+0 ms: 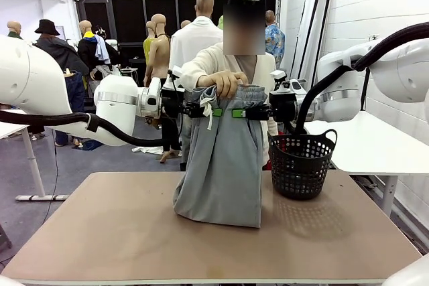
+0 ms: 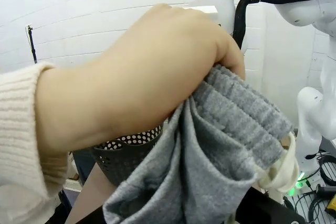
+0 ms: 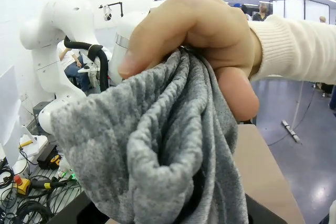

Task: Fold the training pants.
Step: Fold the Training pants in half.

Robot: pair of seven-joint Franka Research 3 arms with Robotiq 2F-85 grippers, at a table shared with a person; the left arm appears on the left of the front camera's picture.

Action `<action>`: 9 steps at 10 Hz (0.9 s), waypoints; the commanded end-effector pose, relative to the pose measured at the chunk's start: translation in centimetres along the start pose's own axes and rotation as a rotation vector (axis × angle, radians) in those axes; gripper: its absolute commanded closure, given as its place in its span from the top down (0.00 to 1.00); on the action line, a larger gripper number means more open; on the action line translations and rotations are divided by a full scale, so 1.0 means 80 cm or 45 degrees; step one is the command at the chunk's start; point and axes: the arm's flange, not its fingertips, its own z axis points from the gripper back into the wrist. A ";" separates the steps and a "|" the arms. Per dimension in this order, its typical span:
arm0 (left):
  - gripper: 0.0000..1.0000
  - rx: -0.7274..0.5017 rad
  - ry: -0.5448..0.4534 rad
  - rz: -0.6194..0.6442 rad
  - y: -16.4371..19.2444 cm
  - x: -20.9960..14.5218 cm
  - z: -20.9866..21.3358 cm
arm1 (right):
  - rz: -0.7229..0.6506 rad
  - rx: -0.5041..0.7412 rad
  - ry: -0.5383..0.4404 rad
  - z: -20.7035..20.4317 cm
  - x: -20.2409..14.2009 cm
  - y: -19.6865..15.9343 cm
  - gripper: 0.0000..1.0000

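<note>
The light grey training pants (image 1: 221,165) hang upright over the table, with their legs smooth and straight. My left gripper (image 1: 213,112) is shut on the waistband's left side. From the other side, my right gripper (image 1: 236,113) is shut on the waistband's right side. A person's hand (image 1: 228,84) clutches the gathered waistband between the two grippers. In the left wrist view that hand (image 2: 147,77) bunches the grey fabric (image 2: 210,161) close up, beside the white drawstring (image 2: 283,166). The right wrist view has the hand (image 3: 194,30) pinching the pants (image 3: 157,150), which cover my fingers.
A black perforated basket (image 1: 301,164) stands on the tan table (image 1: 114,232) just right of the pants. The person stands at the far edge in a cream sleeve (image 1: 201,65). A white side table (image 1: 375,145) is at the right.
</note>
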 end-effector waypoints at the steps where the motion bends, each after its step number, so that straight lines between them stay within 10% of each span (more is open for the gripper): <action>1: 0.00 0.011 -0.035 -0.026 -0.007 -0.001 0.002 | 0.005 0.004 -0.011 -0.002 0.005 0.002 0.00; 9: 0.00 0.011 -0.035 -0.026 -0.007 -0.001 0.002 | 0.005 0.004 -0.011 -0.002 0.005 0.002 0.00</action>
